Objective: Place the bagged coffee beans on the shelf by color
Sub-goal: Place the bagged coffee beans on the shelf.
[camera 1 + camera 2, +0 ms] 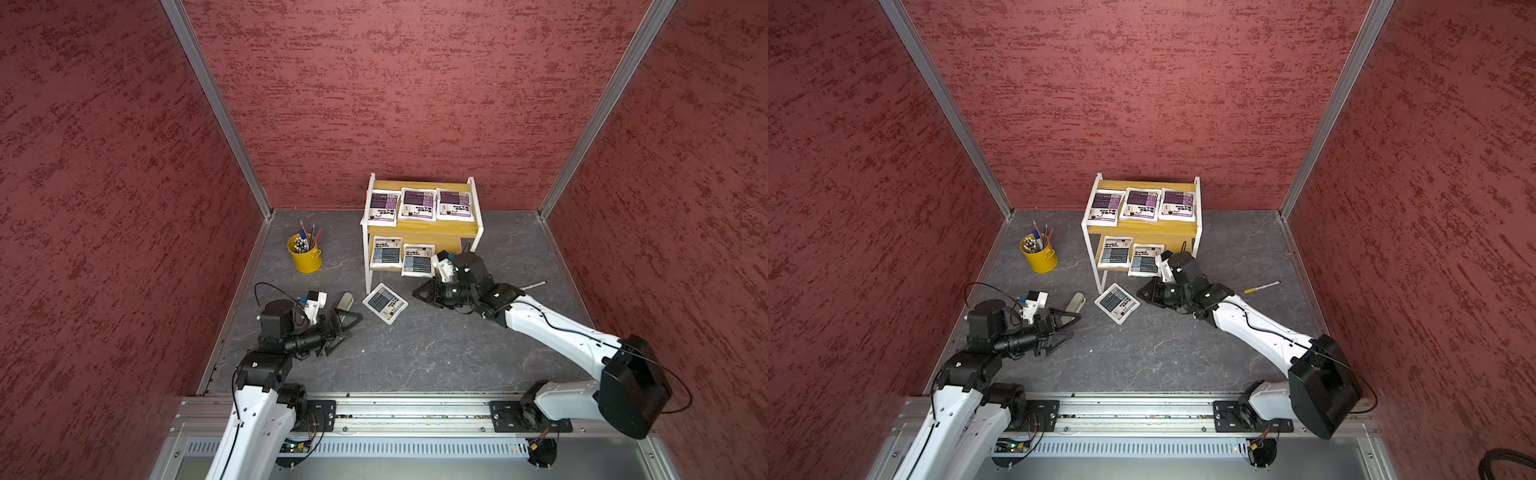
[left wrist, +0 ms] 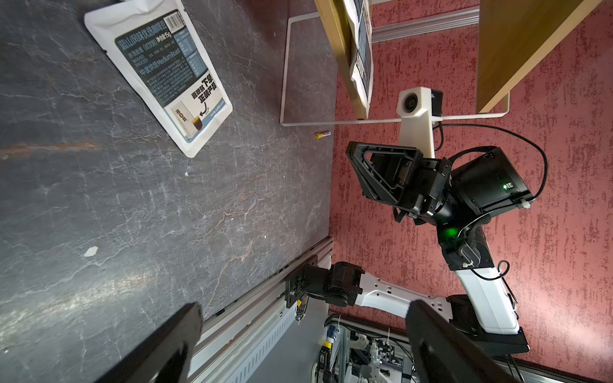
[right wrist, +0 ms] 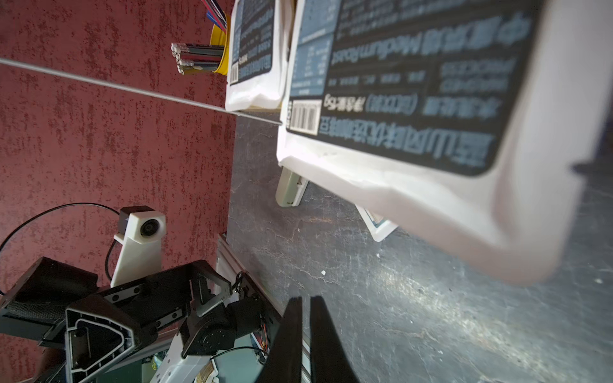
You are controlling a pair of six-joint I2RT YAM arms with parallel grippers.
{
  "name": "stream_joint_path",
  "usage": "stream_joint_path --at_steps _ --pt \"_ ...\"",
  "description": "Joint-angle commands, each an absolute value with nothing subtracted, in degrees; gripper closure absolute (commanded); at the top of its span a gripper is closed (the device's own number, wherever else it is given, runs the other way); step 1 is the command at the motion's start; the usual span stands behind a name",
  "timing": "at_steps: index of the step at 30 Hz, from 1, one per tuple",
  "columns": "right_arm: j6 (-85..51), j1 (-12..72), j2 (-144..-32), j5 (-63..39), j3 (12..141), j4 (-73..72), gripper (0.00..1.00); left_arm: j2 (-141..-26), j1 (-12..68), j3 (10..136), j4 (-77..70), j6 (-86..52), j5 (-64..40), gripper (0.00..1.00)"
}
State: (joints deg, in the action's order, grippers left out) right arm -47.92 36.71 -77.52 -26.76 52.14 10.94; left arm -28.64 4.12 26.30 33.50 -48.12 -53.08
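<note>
The shelf [image 1: 419,232] [image 1: 1142,185] stands at the back. Three purple bagged coffee beans [image 1: 417,204] lie side by side on its top board. Two grey-blue ones [image 1: 386,251] [image 3: 414,116] lie on the lower board. Another grey-blue bag [image 1: 385,302] [image 1: 1117,302] [image 2: 166,73] lies flat on the table by the shelf's front left leg. My right gripper [image 1: 417,293] [image 3: 306,300] hovers just right of that bag, in front of the lower board, shut with nothing in it. My left gripper [image 1: 353,328] [image 2: 305,315] is open and empty, left of the bag.
A yellow pen bucket [image 1: 305,253] [image 1: 1040,255] stands left of the shelf. A grey-green case [image 1: 345,300] [image 3: 290,185] lies between my left gripper and the loose bag. A pen [image 1: 1262,286] lies on the table behind my right arm. Red walls enclose three sides.
</note>
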Motion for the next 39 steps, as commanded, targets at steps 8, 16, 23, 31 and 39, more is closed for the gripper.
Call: stream_joint_path --at_steps 8,16,23,31,39 --pt "-48.91 37.00 -81.75 -22.62 56.51 9.41 1.00 -28.34 3.34 25.62 33.79 -46.88 -53.73 0.00" --pt "-47.98 37.00 -85.89 -21.04 60.78 11.19 1.00 -28.56 3.21 25.76 34.80 -45.94 -53.53 0.00" --pt "-46.98 36.65 -88.62 -21.18 64.09 12.38 1.00 -28.83 3.08 26.24 35.43 -45.32 -53.39 0.00" --pt "-45.71 35.23 -90.06 -21.97 66.57 14.24 1.00 -28.83 3.02 26.47 35.87 -45.01 -53.26 0.00" --pt "-45.03 34.80 -91.15 -23.16 67.60 14.50 1.00 -28.87 2.94 26.34 35.83 -45.08 -53.26 0.00"
